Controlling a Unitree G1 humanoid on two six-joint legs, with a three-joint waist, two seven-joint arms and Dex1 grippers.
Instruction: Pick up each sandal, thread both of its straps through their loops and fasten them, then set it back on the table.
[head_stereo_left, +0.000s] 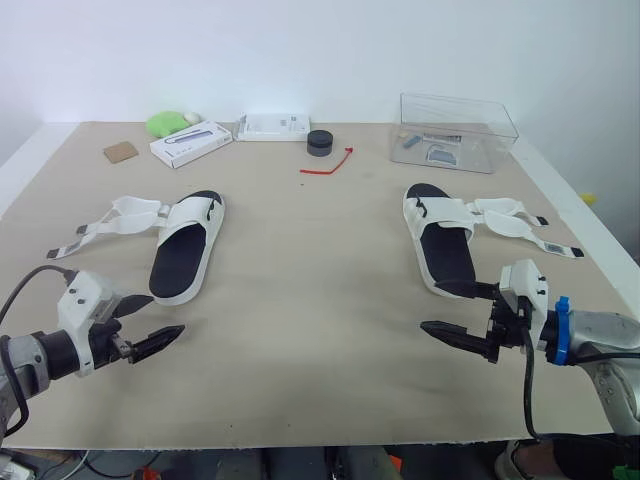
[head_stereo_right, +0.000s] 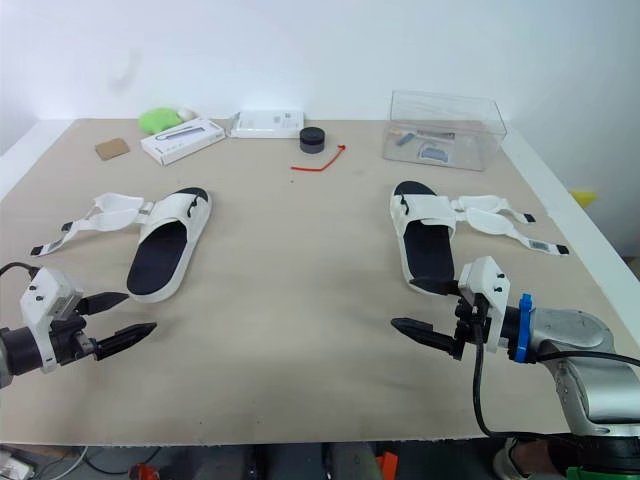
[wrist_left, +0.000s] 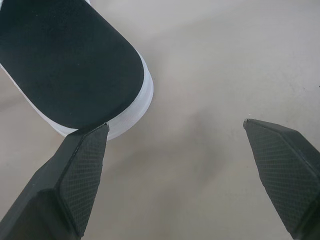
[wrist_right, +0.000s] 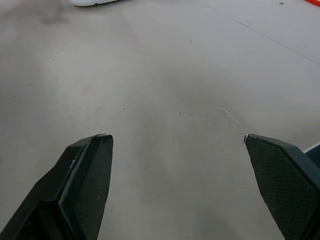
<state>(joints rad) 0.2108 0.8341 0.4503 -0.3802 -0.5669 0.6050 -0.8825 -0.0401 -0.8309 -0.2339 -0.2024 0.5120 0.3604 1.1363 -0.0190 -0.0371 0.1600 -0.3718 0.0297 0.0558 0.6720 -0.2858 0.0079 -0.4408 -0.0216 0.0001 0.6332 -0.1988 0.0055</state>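
Two white sandals with black insoles lie on the beige table (head_stereo_left: 300, 260). The left sandal (head_stereo_left: 185, 245) lies left of centre, its two straps (head_stereo_left: 115, 220) undone and spread to the left. The right sandal (head_stereo_left: 440, 240) lies right of centre, its straps (head_stereo_left: 520, 225) undone and spread to the right. My left gripper (head_stereo_left: 150, 320) hovers open just in front of the left sandal's heel (wrist_left: 75, 65). My right gripper (head_stereo_left: 458, 312) is open, low over the table in front of the right sandal's heel. Neither holds anything.
Along the back edge stand a clear plastic box (head_stereo_left: 455, 130), a black round puck (head_stereo_left: 319, 143), a red twist tie (head_stereo_left: 328, 165), two white boxes (head_stereo_left: 190, 143), a green object (head_stereo_left: 165, 123) and a brown card (head_stereo_left: 121, 151).
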